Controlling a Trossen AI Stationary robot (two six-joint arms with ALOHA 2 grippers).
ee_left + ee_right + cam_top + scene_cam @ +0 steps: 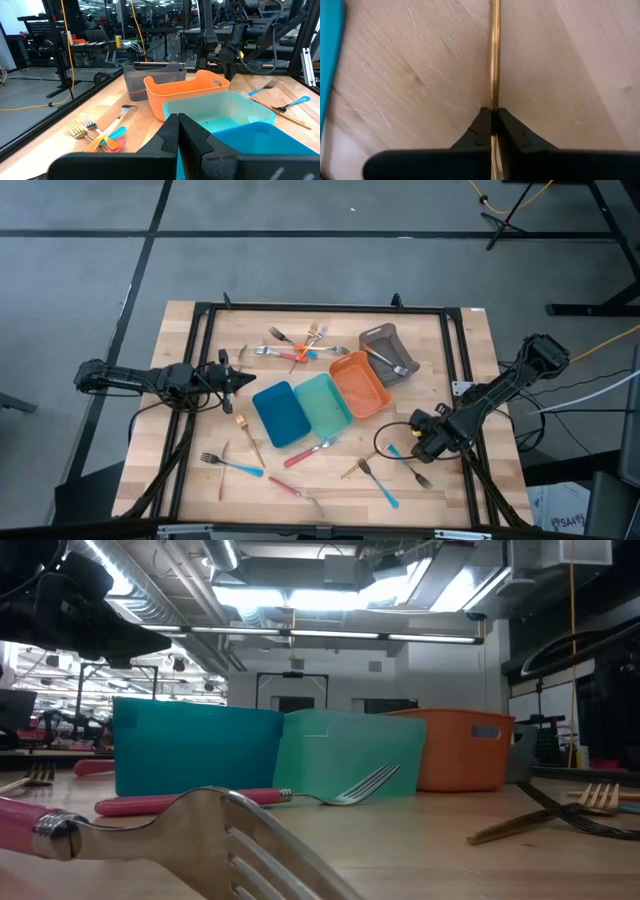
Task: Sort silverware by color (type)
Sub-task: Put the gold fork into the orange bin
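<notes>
My right gripper (416,440) is low over the table's near right part, shut on a slim gold handle (494,60). Beside it lie a blue-handled fork (391,451) and other forks (420,477). My left gripper (236,380) hovers shut, holding nothing, left of the blue tray (280,412); its closed fingers (172,131) show in the left wrist view. More silverware lies on the wood: a crossed pile (300,345) at the far side, a gold piece (250,436), and blue (232,465) and pink (300,489) handles near the front edge. My right gripper pinches the gold handle (494,102) between its two fingertips, coming from above and pointing down at the table. The handle runs straight out past the fingertips, close over the wood. Which end of the utensil this is, and whether it is lifted, I cannot tell.
Blue, teal (322,402) and orange (360,383) trays stand side by side mid-table, and a grey tray (385,345) holding a silver fork stands beyond them. A red-handled fork (310,451) lies by the teal tray. A black frame rail (320,308) borders the table.
</notes>
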